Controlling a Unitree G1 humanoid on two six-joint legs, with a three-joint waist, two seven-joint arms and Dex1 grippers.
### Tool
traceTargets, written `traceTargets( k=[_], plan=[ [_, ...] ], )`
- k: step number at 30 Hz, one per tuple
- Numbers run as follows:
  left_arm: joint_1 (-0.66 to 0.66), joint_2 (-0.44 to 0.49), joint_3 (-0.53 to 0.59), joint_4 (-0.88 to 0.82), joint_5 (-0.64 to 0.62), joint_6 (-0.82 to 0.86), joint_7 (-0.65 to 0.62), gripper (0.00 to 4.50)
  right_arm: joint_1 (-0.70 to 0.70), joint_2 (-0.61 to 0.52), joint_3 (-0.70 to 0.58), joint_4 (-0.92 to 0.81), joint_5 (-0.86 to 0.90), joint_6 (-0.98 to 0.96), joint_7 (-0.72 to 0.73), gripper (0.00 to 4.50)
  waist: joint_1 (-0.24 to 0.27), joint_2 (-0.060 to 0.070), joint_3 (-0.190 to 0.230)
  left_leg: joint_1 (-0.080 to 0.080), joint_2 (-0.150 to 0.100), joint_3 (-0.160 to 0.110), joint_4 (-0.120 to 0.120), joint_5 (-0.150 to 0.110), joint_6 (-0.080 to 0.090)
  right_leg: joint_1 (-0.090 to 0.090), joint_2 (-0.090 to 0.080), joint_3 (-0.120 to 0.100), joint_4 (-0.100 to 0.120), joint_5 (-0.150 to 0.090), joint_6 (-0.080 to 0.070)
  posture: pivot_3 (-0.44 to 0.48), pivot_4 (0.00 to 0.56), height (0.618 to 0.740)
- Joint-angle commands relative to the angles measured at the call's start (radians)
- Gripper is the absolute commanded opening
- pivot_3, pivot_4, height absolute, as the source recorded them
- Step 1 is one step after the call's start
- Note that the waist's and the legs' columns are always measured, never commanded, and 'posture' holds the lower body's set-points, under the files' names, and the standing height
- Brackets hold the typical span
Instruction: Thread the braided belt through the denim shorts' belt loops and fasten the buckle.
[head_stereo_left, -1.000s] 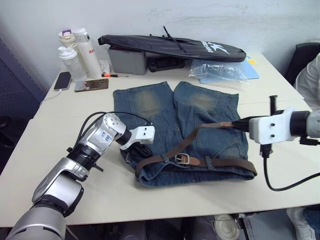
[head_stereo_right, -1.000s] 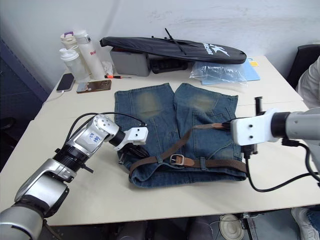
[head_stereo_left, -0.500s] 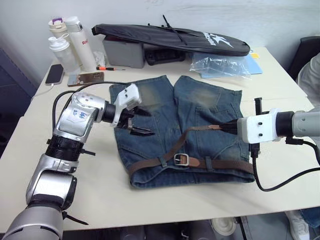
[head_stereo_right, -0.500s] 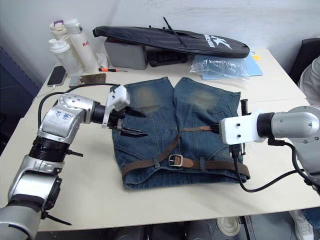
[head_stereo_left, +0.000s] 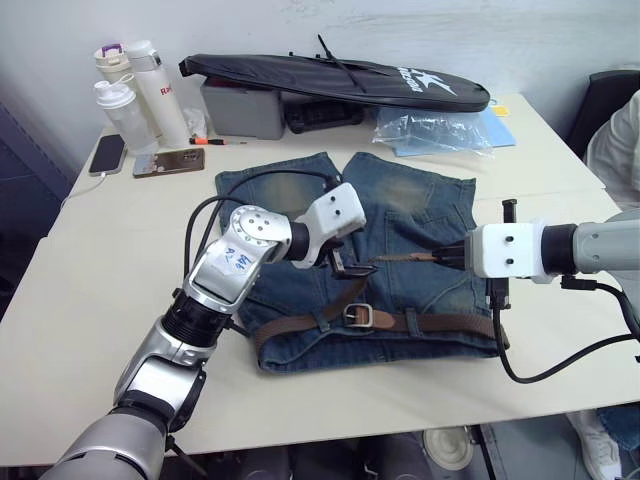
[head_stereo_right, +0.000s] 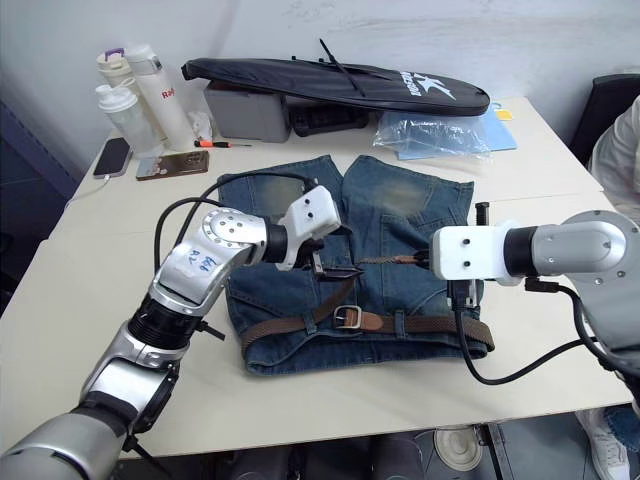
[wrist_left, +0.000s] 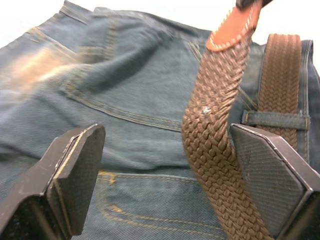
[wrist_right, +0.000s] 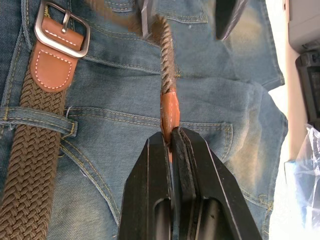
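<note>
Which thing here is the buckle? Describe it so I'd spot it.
Find the denim shorts mid-table. Along their near waistband lies a brown braided belt. The buckle is the small silver frame on a tan leather tab, the only metal on that strap.

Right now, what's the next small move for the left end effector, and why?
Probably close the left end effector on the braided belt. Its fingers stand open with the raised strap between them, while the right end effector pinches the tan tip, and the buckle is not yet fastened.

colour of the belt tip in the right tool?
Tan-orange leather tip on the brown braided belt; clearest in the right wrist view.
</note>
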Motion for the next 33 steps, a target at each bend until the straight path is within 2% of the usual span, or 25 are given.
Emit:
traceTargets(
  k=[1,6,9,16,17,21,24,27,29,32,33],
  plan=[
    [-0.007,-0.017,-0.013,-0.049,0.008,-0.01,0.018,4.38,0.0,-0.003,-0.045,-0.04,0.014,0.012,-0.018,0.0,0.001,0.0,0.0,0.0,0.0,0.0,0.0,0.0,0.0,0.0,0.0,0.0,0.0,0.0,0.0,0.0,0.15,0.642],
    [-0.011,-0.009,-0.035,-0.042,0.03,-0.028,0.021,4.38,0.007,-0.006,-0.049,-0.05,0.017,0.023,-0.03,0.0,0.001,0.0,0.0,-0.001,-0.001,0.0,0.001,-0.001,0.0,0.0,0.0,0.0,-0.001,0.0,0.0,0.0,0.15,0.642],
    [-0.01,-0.002,-0.038,-0.04,0.04,-0.035,0.018,3.6,0.01,-0.009,-0.05,-0.051,0.015,0.025,-0.037,0.0,0.001,0.0,0.0,-0.001,-0.001,0.0,0.002,-0.001,0.0,0.0,0.0,0.0,-0.001,0.0,0.0,0.0,0.15,0.642],
    [-0.014,-0.032,-0.025,-0.011,0.038,-0.043,0.042,0.21,0.007,-0.006,-0.047,-0.062,0.034,0.053,-0.038,0.0,0.001,0.0,0.0,-0.001,0.0,0.0,0.003,-0.001,0.0,0.0,0.0,0.0,0.0,0.0,0.0,0.0,0.15,0.642],
    [-0.016,-0.037,-0.024,-0.007,0.037,-0.045,0.046,0.1,0.007,-0.004,-0.046,-0.065,0.038,0.062,-0.038,0.0,0.001,0.0,0.0,-0.001,0.0,0.0,0.003,-0.001,0.0,0.0,0.0,0.0,0.0,0.0,0.0,0.0,0.15,0.642],
    [-0.021,-0.05,-0.007,0.002,0.012,-0.031,0.041,0.1,0.002,0.011,-0.042,-0.079,0.057,0.101,-0.046,0.0,0.001,0.0,0.0,-0.001,0.0,0.0,0.003,-0.001,0.0,0.0,0.0,0.0,0.0,0.0,0.0,0.0,0.15,0.642],
    [-0.018,-0.051,0.015,0.006,-0.009,-0.009,0.033,0.1,-0.017,0.036,-0.056,-0.091,0.131,0.214,-0.058,0.0,0.001,0.0,0.0,-0.001,0.0,0.0,0.003,-0.001,0.0,0.0,0.0,0.0,0.0,0.0,0.0,0.0,0.15,0.642],
    [-0.01,-0.049,0.052,0.008,-0.041,0.042,0.029,0.0,-0.025,0.041,-0.079,-0.106,0.177,0.26,-0.056,1.08,0.001,0.001,0.0,-0.001,0.0,0.0,0.003,-0.001,0.001,0.0,0.0,0.0,0.001,0.0,0.0,0.0,0.15,0.642],
    [-0.001,-0.045,0.078,0.004,-0.066,0.086,0.03,0.0,-0.024,0.035,-0.096,-0.109,0.191,0.27,-0.056,1.99,0.002,0.001,0.0,-0.001,0.0,0.0,0.003,-0.001,0.001,0.0,0.0,0.0,0.001,0.0,0.0,0.0,0.15,0.642],
    [0.011,-0.038,0.109,-0.013,-0.102,0.156,0.039,0.0,-0.018,0.017,-0.127,-0.112,0.213,0.291,-0.055,3.43,0.001,0.001,0.0,-0.001,0.0,0.0,0.003,-0.001,0.001,0.0,0.0,0.0,0.0,0.0,0.0,0.0,0.15,0.642],
    [0.022,-0.04,0.142,-0.023,-0.127,0.214,0.052,0.0,-0.005,0.005,-0.146,-0.112,0.208,0.287,-0.055,4.12,0.001,0.001,0.0,-0.001,-0.001,0.0,0.003,-0.001,0.001,0.0,-0.001,0.0,0.001,0.0,0.0,0.0,0.15,0.642]
  ],
)
